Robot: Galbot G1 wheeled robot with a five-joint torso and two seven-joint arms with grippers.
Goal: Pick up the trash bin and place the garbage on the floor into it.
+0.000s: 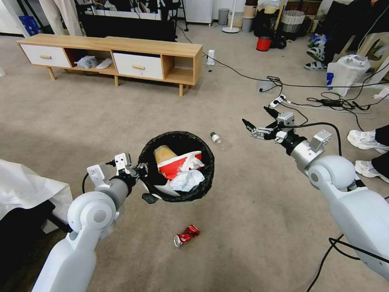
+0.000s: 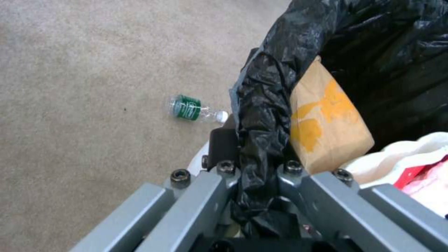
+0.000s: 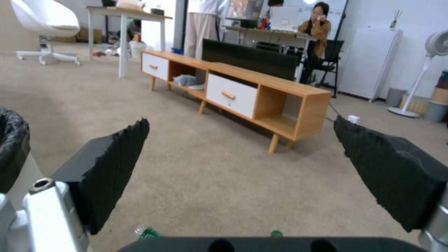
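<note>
- The left arm reaches forward on the robot's left, its wrist about level.
- The left claw is clamped on the near rim of the trash bin, holding it above the floor.
- The right arm extends forward on the right, raised.
- The right claw hangs in the air with its jaws wide apart, gripping nothing.

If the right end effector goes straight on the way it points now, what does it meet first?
Probably nothing near: the open right end effector points over bare carpet toward the wooden TV cabinet, which looks like the first obstacle, though depth is uncertain.
</note>
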